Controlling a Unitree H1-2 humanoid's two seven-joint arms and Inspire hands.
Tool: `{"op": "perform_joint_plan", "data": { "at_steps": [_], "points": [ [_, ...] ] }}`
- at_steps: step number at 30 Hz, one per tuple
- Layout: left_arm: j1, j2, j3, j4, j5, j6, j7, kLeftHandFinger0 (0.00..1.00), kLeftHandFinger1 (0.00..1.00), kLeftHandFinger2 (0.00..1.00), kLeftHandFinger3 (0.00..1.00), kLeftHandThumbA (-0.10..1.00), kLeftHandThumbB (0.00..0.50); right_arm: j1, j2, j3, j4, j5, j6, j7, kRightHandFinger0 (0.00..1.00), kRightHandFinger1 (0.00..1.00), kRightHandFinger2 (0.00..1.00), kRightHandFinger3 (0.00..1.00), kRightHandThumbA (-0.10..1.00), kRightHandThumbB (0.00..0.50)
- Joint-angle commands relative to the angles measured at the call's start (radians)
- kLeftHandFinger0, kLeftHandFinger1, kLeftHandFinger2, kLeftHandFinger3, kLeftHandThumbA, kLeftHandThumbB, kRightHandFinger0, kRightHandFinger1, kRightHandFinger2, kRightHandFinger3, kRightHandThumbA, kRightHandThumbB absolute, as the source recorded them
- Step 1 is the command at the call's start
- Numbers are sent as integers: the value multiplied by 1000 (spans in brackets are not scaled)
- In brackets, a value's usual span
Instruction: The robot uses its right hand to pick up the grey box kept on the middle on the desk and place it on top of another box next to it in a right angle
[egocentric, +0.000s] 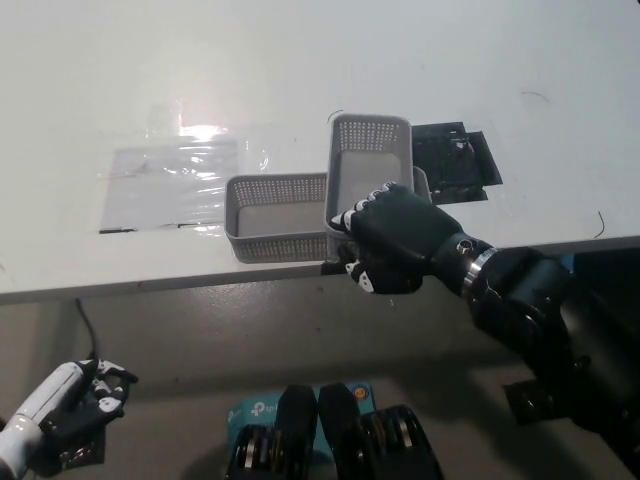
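Note:
Two grey mesh boxes sit near the desk's front edge. The lower box (272, 216) lies lengthwise along the edge. The upper grey box (369, 165) crosses its right end at about a right angle, with the open side up and the far end pointing away from me. My black right hand (395, 243) is shut on the near end of the upper box and hides that end and the lower box's right corner. My white left hand (72, 401) rests low at the lower left, below the desk.
A flat black item (456, 161) lies on the white desk (500, 60) just right of the boxes. A clear plastic sheet (175, 178) lies to their left. Below the desk are a blue carton (248, 411) and a black cable (86, 322).

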Motion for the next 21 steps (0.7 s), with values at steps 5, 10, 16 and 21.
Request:
{"op": "perform_joint_plan", "data": {
  "at_steps": [5, 10, 16, 21],
  "points": [
    [-7, 39, 7, -18, 8, 7, -17, 296, 250, 359, 592, 449, 133, -71, -15, 39, 0, -98, -9, 19, 199, 476, 739, 1000, 18, 6],
    [-6, 41, 6, -27, 8, 13, -24, 297, 244, 343, 591, 454, 130, -54, -9, 48, -32, -89, -5, 50, 682, 1000, 1000, 1000, 200, 174],
    [0, 39, 4, -16, 3, -8, -26, 278, 234, 357, 585, 436, 116, -30, -1, 35, -77, -70, 4, 55, 1000, 1000, 1000, 1000, 279, 327],
    [0, 33, 4, -19, 4, 20, -25, 248, 184, 268, 560, 453, 135, -11, 10, 8, -152, -50, 29, 88, 1000, 1000, 1000, 1000, 344, 493]
  ]
}}
